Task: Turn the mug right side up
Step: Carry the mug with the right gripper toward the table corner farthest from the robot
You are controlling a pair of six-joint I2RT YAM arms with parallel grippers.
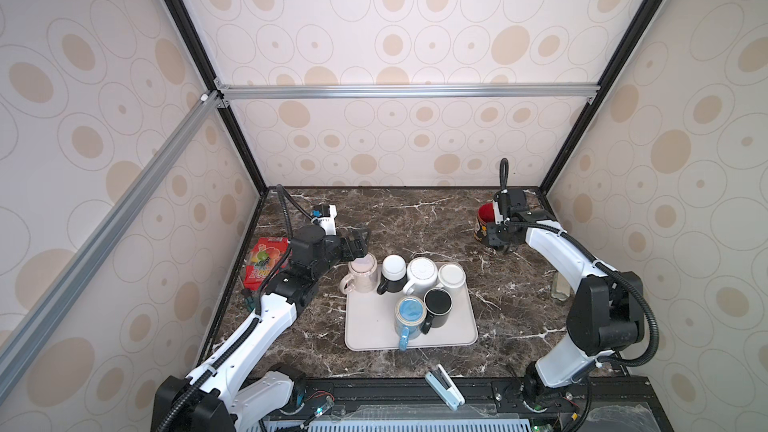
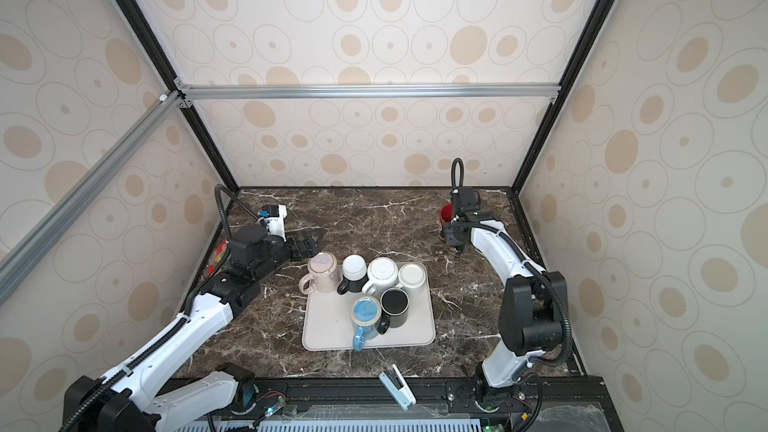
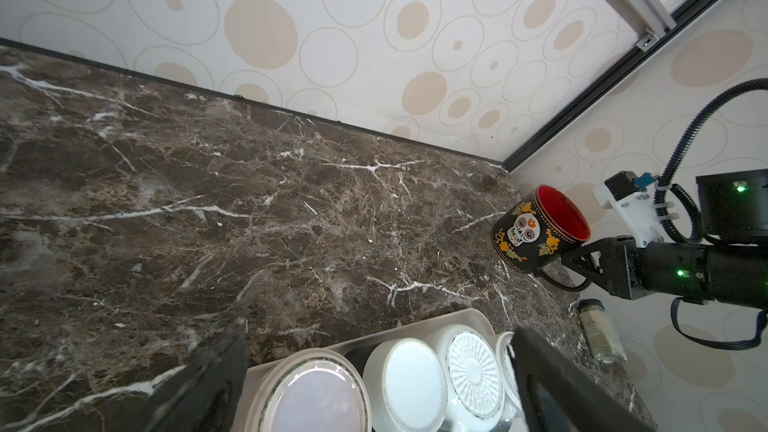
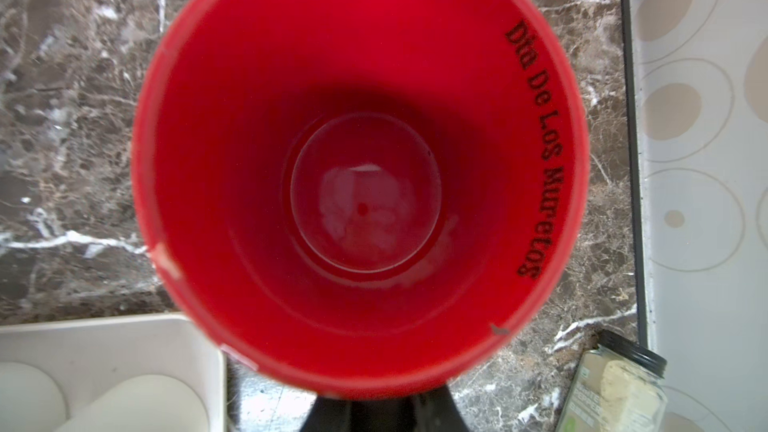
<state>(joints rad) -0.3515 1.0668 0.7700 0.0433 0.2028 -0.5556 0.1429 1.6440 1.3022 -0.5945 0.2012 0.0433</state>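
The mug (image 1: pixel 483 222) (image 2: pixel 446 214) (image 3: pixel 534 230) is black with a skull print and a red inside (image 4: pixel 361 160). It sits at the back right of the marble table, tilted, with its mouth facing up. My right gripper (image 1: pixel 496 235) (image 2: pixel 452 235) (image 3: pixel 578 260) (image 4: pixel 374 407) is shut on it at the handle side. Whether its base touches the table I cannot tell. My left gripper (image 1: pixel 360 241) (image 2: pixel 308 243) (image 3: pixel 374 353) hangs open and empty just above a beige mug (image 1: pixel 361 275) (image 3: pixel 320 398) that stands base-up at the tray's back left corner.
A beige tray (image 1: pixel 368 336) (image 2: pixel 328 336) in the middle holds several mugs, some base-up, and a blue one (image 1: pixel 409 313) and a black one (image 1: pixel 437 301) base-up too. A red snack packet (image 1: pixel 266 261) lies left, a spice jar (image 1: pixel 561 286) (image 3: pixel 602 332) right, a stapler (image 1: pixel 444 386) in front.
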